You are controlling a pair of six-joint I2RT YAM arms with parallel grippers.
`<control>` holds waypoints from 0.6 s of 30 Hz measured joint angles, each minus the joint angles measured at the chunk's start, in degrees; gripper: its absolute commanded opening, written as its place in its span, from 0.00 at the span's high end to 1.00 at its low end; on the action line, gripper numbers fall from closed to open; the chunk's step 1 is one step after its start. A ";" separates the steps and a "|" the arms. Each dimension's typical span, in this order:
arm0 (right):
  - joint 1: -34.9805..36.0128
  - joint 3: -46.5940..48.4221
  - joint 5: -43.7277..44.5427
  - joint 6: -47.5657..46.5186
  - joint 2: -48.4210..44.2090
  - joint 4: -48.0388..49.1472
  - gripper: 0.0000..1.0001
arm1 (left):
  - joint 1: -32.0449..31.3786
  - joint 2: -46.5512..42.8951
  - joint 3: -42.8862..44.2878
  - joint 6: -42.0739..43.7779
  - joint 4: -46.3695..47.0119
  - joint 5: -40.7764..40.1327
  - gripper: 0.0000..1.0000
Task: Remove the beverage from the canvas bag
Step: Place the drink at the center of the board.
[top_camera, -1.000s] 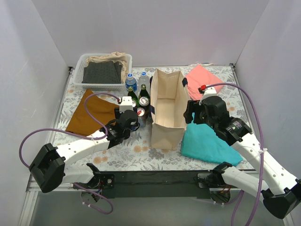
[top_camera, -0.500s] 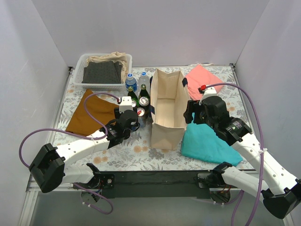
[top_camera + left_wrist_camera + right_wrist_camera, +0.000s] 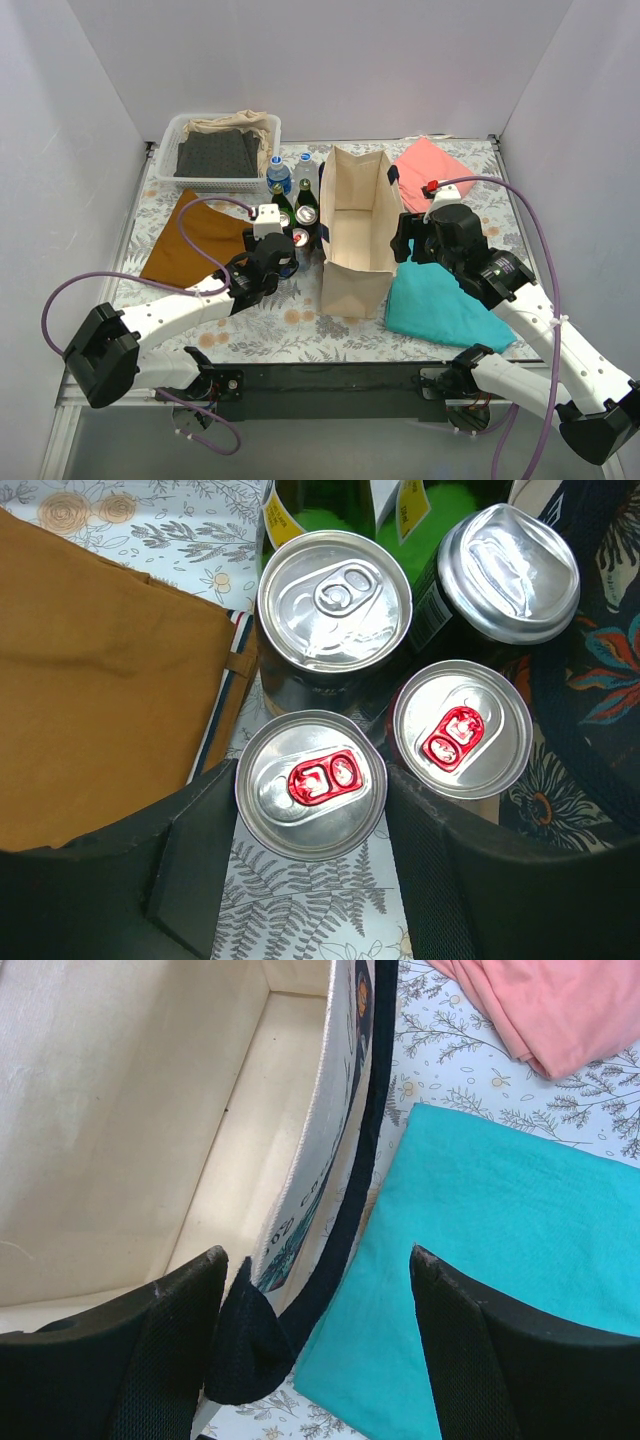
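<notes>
White arms (image 3: 170, 315) carry black joints, purple cables (image 3: 533, 215).

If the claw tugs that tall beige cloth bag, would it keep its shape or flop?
Probably floppy: the canvas bag is thin cloth, its rim bowing between the open fingers of the right claw. Likely light: what shows inside looks empty. Tall and narrow, it might tip or crumple when pushed.

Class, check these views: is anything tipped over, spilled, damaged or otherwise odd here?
Nothing spilled or toppled. The canvas bag stands upright and open; the cans beside it stand upright. Only its navy handle sags down the outer wall, between the right tool's open fingers.
</notes>
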 measured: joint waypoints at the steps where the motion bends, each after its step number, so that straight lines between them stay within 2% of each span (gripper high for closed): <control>1: 0.00 0.00 0.00 -0.02 0.00 -0.02 0.21 | 0.00 0.13 0.04 -0.04 0.11 0.04 0.43; 18: 0.00 0.00 0.00 -0.02 0.00 -0.02 0.21 | -0.02 1.77 0.04 -0.70 0.28 0.61 0.39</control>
